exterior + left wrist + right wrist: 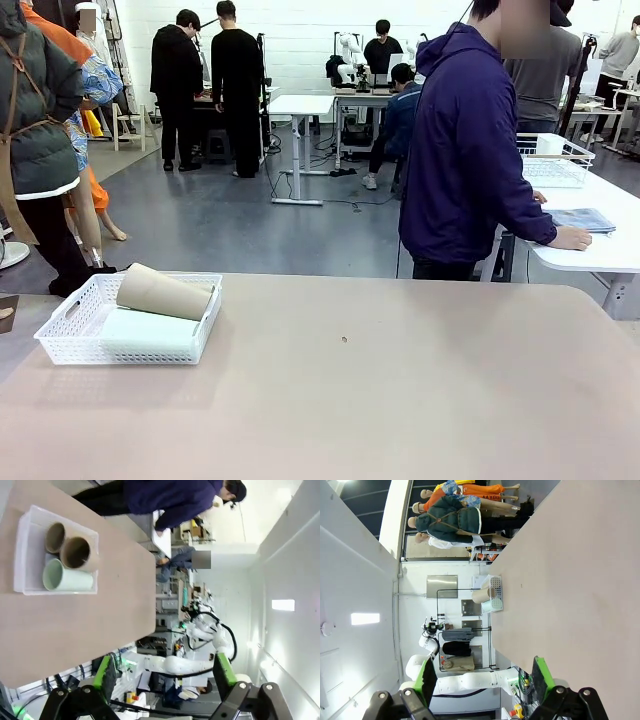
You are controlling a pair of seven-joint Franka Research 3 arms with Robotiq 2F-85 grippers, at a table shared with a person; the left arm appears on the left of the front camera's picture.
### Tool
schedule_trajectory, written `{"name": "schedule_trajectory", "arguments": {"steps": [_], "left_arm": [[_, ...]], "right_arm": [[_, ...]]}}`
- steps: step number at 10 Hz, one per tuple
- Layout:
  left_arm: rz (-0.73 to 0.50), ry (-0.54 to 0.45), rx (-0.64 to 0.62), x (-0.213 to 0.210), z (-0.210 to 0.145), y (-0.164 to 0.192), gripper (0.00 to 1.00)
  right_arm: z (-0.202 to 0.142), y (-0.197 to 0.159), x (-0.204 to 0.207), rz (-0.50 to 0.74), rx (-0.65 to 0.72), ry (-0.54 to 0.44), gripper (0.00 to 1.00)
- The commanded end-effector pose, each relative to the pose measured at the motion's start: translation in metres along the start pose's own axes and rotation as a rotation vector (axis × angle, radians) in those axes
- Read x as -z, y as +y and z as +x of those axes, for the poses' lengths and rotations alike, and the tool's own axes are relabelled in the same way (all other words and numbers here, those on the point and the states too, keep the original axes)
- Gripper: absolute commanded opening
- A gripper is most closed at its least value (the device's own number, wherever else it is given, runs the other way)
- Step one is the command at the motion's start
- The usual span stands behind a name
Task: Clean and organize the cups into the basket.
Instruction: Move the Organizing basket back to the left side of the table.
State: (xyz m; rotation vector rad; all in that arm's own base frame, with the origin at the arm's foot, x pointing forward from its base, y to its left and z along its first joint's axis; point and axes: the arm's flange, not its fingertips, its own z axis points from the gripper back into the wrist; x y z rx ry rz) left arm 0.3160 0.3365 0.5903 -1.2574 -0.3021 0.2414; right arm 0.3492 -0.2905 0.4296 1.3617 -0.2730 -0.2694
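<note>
At the table's left stands the white lattice basket [62, 340]. In it a brown cup [165, 293] lies on its side on top of a pale mint cup [150, 332]. From above, in the left wrist view, the basket [22, 555] holds two brown cups [55, 536] [76, 551] and the mint cup [67, 577], all lying with their mouths towards the camera. My left gripper [165, 680] hangs open high above the table, well away from the basket. My right gripper [484, 680] is open too and holds nothing, with the basket [497, 587] small and far off.
A person in a purple hoodie [470, 150] stands beyond the far right corner, hand on a neighbouring white table [600, 255] that carries a white wire basket [555, 160]. A small dark speck [344, 339] lies mid-table.
</note>
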Motion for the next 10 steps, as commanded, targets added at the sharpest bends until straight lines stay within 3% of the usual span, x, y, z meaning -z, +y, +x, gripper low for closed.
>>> {"name": "schedule_trajectory", "arguments": {"steps": [1, 10], "left_arm": [[-0.035, 0.035, -0.008, 0.0049, -0.001, -0.0005, 1.0], [-0.035, 0.035, -0.008, 0.0049, -0.001, -0.0005, 1.0]], "right_arm": [[0.0007, 0.0007, 0.0004, -0.004, 0.002, 0.006, 1.0], [0.0007, 0.0007, 0.0004, -0.004, 0.002, 0.006, 1.0]]}}
